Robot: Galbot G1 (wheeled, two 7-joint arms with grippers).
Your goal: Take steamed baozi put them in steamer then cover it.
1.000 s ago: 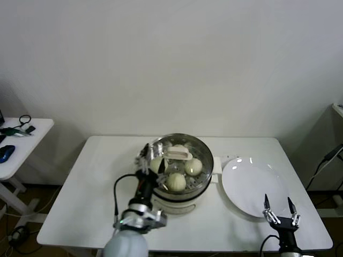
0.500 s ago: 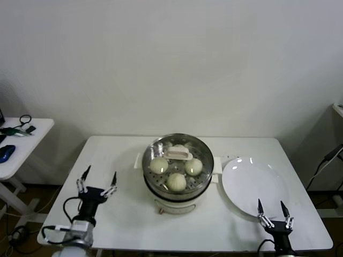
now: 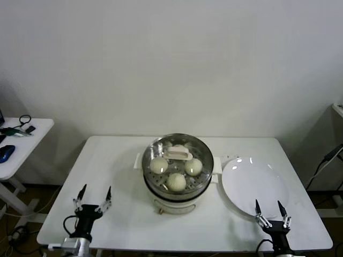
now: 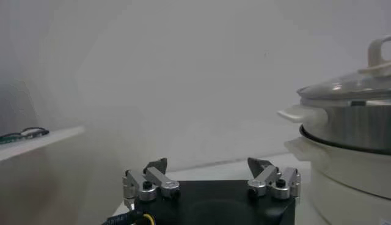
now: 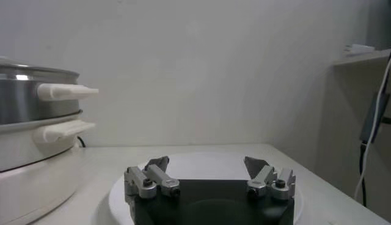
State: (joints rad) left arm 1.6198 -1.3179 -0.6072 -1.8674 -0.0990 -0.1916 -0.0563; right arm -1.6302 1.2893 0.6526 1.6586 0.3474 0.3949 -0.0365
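The steel steamer (image 3: 178, 182) on its cream-white base stands mid-table. The clear glass cover (image 3: 161, 145) with its cream handle (image 3: 177, 155) sits on it. Through the glass I see three baozi (image 3: 176, 182) plainly and a fourth under the handle. My left gripper (image 3: 92, 195) is open and empty above the table's front left, well clear of the steamer. My right gripper (image 3: 268, 209) is open and empty at the front right, by the plate's near edge. The left wrist view shows the steamer (image 4: 354, 119) with the cover (image 4: 348, 85) on. The right wrist view shows the steamer (image 5: 30, 98).
An empty white plate (image 3: 252, 187) lies right of the steamer; it also shows in the right wrist view (image 5: 201, 168). A side table (image 3: 21, 142) with small items stands at far left. A cable hangs at the far right.
My left gripper has pulled away from the steamer's left side and dropped to the table's front left. My right gripper has sunk slightly lower. The cover stays on the steamer.
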